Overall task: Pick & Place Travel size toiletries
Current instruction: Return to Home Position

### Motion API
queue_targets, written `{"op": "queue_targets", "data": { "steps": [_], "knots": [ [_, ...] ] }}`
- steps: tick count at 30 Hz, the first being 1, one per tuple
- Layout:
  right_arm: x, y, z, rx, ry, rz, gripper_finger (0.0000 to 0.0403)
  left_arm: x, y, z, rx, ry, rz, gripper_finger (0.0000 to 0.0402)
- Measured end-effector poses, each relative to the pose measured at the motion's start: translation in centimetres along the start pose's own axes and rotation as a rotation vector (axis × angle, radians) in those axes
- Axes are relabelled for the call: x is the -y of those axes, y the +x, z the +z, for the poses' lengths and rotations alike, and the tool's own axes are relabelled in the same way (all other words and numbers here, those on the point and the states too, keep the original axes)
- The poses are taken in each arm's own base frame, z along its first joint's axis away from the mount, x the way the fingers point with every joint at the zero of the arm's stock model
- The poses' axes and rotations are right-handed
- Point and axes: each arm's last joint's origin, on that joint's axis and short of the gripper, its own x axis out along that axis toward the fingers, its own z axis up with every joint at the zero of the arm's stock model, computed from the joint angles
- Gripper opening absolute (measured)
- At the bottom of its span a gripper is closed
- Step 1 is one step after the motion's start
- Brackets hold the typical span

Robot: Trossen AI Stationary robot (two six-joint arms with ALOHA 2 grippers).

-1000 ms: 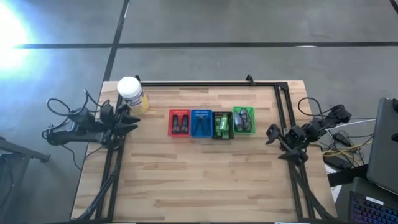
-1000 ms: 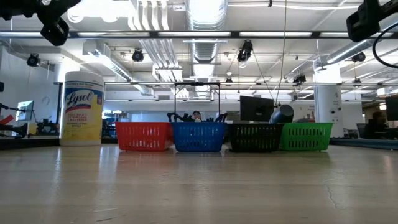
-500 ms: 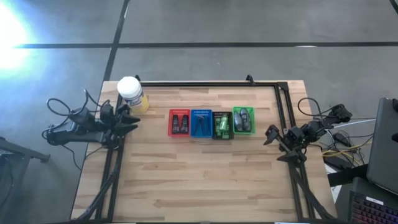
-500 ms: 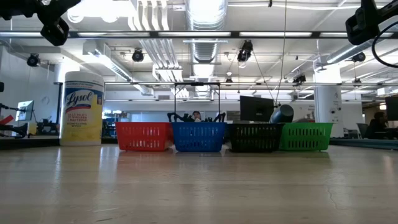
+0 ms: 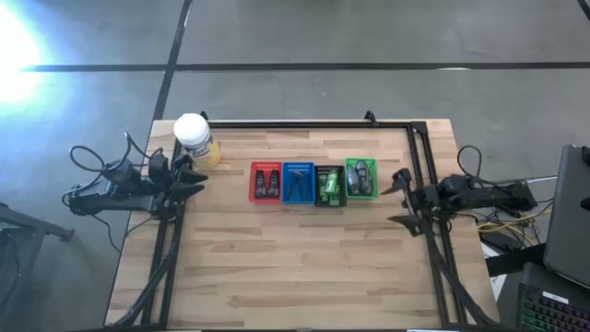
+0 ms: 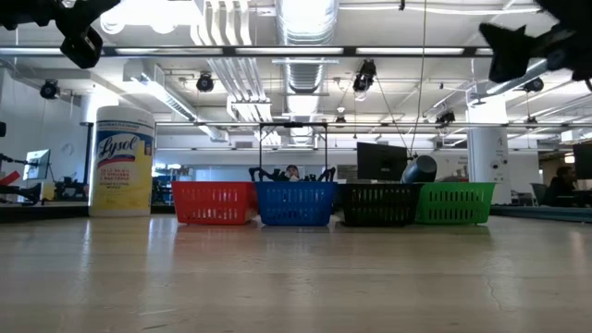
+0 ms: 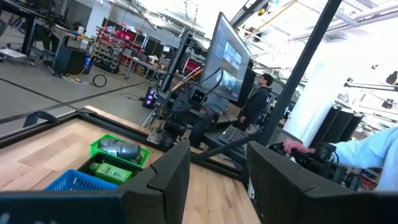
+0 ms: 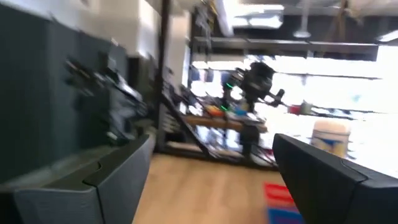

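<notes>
The toiletries lie sorted in four small baskets in a row at mid-table: dark bottles in the red basket, razors in the blue basket, green packets in the black basket, grey tubes in the green basket. My left gripper hovers open at the table's left edge, beside the yellow jar. My right gripper hovers open near the right edge, just right of the green basket, pointing at the row. The wrist views show both empty: left gripper, right gripper.
A white-lidded yellow wipes jar stands at the far-left corner. A black metal frame runs along the far and side edges. The near half of the wooden table is bare. People and monitors are beyond the right edge.
My right arm has swung round: it lay slanted toward the far-right and now lies level, pointing straight at the table's left. In the low view its gripper has come lower and farther in over the table. Baskets and left arm have stayed put.
</notes>
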Motion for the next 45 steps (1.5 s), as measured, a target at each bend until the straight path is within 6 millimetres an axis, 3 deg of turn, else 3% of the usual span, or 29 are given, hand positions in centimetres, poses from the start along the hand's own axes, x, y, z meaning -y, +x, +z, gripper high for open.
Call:
{"op": "queue_targets", "data": {
  "steps": [12, 26, 45],
  "knots": [
    [0.6, -0.3, -2.1, -0.220, -0.184, -0.038, 0.0361, 0.0, 0.0, 0.0, 0.000, 0.000, 0.000, 0.0163],
    [0.8, -0.3, -2.1, -0.215, 0.062, -0.100, 0.0327, 0.0, 0.0, 0.0, -0.001, 0.000, 0.000, 0.0163],
    [0.8, -0.3, -2.1, -0.215, 0.089, -0.103, 0.0363, -0.2, 0.0, -0.4, -0.006, 0.000, -0.002, 0.0163]
  ]
}}
